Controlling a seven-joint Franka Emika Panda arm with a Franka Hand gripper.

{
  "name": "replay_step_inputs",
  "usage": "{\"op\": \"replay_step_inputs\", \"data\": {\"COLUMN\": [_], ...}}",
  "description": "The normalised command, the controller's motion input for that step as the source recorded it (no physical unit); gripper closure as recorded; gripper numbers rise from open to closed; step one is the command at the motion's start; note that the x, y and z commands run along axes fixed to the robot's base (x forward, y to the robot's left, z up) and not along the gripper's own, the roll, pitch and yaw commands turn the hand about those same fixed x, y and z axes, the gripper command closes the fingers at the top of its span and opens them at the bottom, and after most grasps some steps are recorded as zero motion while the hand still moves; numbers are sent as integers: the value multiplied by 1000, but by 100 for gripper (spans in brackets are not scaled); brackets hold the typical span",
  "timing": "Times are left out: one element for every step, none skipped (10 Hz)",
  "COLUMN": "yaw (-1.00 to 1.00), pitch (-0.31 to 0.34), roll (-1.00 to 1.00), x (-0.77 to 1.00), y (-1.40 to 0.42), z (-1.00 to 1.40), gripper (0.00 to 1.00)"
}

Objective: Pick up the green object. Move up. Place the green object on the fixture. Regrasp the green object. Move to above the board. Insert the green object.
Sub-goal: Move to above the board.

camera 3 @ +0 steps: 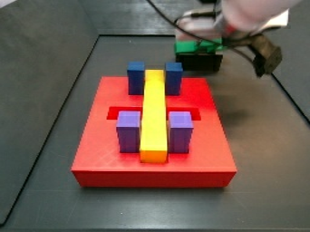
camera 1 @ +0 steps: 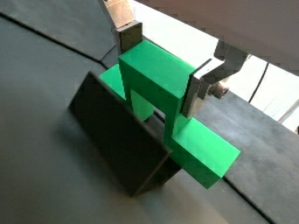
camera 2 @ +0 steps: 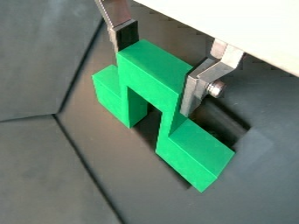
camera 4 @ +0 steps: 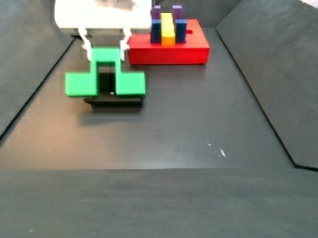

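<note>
The green object is held just above the black fixture, its raised middle part standing up and its arms hanging past the fixture's sides. In both wrist views my gripper straddles that raised part, with a silver finger pressed against each end face. The side views show the green object lifted off the fixture with the gripper directly over it. The red board lies apart from them.
On the board stand two blue posts, two purple posts and a long yellow bar between them. The dark floor has raised side walls. The arm's white body hangs over the fixture.
</note>
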Motion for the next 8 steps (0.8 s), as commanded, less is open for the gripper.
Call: {"op": "replay_step_inputs", "data": {"yaw": [28, 28, 27, 15, 11, 8, 11, 15], "pitch": [1, 4, 4, 25, 32, 39, 46, 73], "roll": [-5, -30, -21, 6, 3, -13, 0, 0], "x": [-3, -33, -27, -10, -6, 11, 16, 40], "y": [-18, -19, -10, -36, -42, -11, -14, -26], "z": [1400, 1400, 1400, 1400, 1400, 908, 646, 265], "gripper": [100, 100, 100, 100, 100, 100, 100, 100]}}
